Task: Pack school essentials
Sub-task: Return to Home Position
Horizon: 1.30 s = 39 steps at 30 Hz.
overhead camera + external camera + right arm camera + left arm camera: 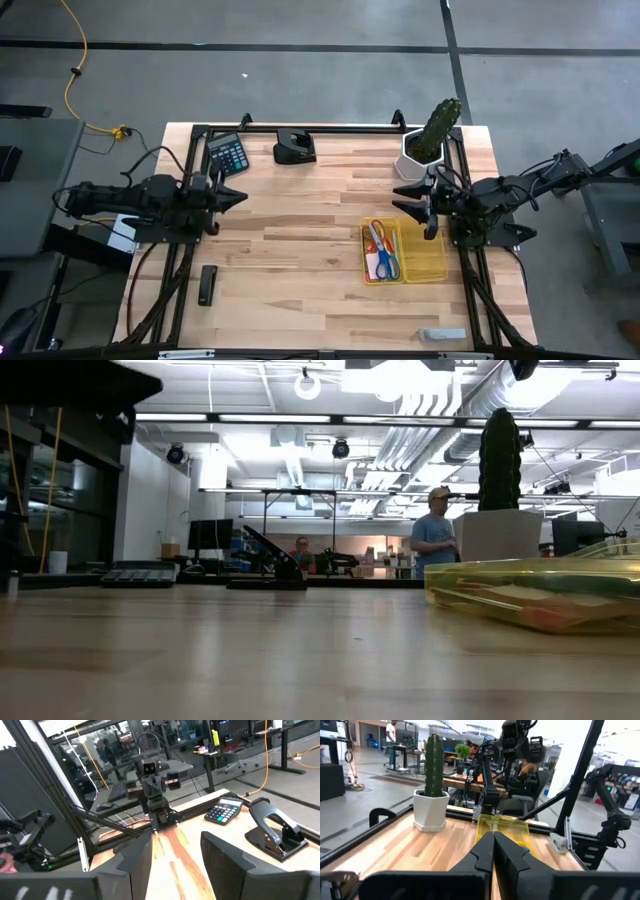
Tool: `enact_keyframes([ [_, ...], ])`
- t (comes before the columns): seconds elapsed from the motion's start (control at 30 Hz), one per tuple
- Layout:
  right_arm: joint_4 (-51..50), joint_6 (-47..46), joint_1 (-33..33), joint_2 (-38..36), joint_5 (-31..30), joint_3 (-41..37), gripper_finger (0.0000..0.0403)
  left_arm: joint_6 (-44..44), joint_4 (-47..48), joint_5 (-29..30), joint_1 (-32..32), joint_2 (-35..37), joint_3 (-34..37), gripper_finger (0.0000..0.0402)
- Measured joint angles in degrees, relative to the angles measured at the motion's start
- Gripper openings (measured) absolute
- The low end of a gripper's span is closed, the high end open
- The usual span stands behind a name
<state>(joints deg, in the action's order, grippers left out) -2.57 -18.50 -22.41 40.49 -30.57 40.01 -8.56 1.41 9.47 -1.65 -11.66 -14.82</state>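
Tabletop of pale wooden planks gives you its widest open stretch through the middle, with black frame rails along the edges. Your left gripper sits by the left edge, fingers pressed together, empty. Your right gripper sits by the right edge, fingers apart, empty. It is in a tight spot between the green cactus in a white pot at the far right corner and the clear yellow plastic tray. A black calculator and a black hole punch line the far edge. Inside the tray lie red-handled scissors and blue-handled scissors. A slim black bar lies near the left edge and a small grey piece at the near edge.
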Motion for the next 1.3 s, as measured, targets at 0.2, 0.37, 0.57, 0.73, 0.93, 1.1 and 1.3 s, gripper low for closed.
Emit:
enact_keyframes([
  [0.2, -0.20, -2.60, 0.00, 0.00, -0.03, 0.00, 0.0161, -1.31, 0.01, 1.13, 0.00, 10.37, 6.58, 0.0000],
  [0.37, -0.20, -5.52, 0.00, 0.00, -0.06, 0.00, 0.0161, -1.91, -5.22, 1.07, 0.00, 11.21, 11.09, 0.0000],
  [0.57, -0.86, -8.79, 0.00, 0.03, -0.21, 0.00, 0.0161, -3.06, -3.96, 0.53, -0.41, 10.49, 14.16, 0.0000],
  [0.73, -2.34, -13.40, 0.00, 0.02, -0.46, 0.00, 0.0161, -4.53, -3.54, 0.20, -1.68, 10.36, 14.16, 0.0000],
  [0.93, -9.56, -21.43, -0.11, -1.39, -0.66, 0.00, 0.0155, -4.79, -3.39, -0.02, -2.14, 9.95, 14.16, 0.0000],
  [1.1, -15.62, -16.34, -2.28, -5.92, -0.45, -0.03, 0.0084, -4.79, -3.39, -0.02, -2.14, 9.95, 14.16, 0.0001],
  [1.3, -9.61, -10.88, -2.97, -17.91, 5.56, -7.72, 0.0016, -4.79, -3.39, 0.00, -2.14, 9.95, 14.16, 0.0001],
])
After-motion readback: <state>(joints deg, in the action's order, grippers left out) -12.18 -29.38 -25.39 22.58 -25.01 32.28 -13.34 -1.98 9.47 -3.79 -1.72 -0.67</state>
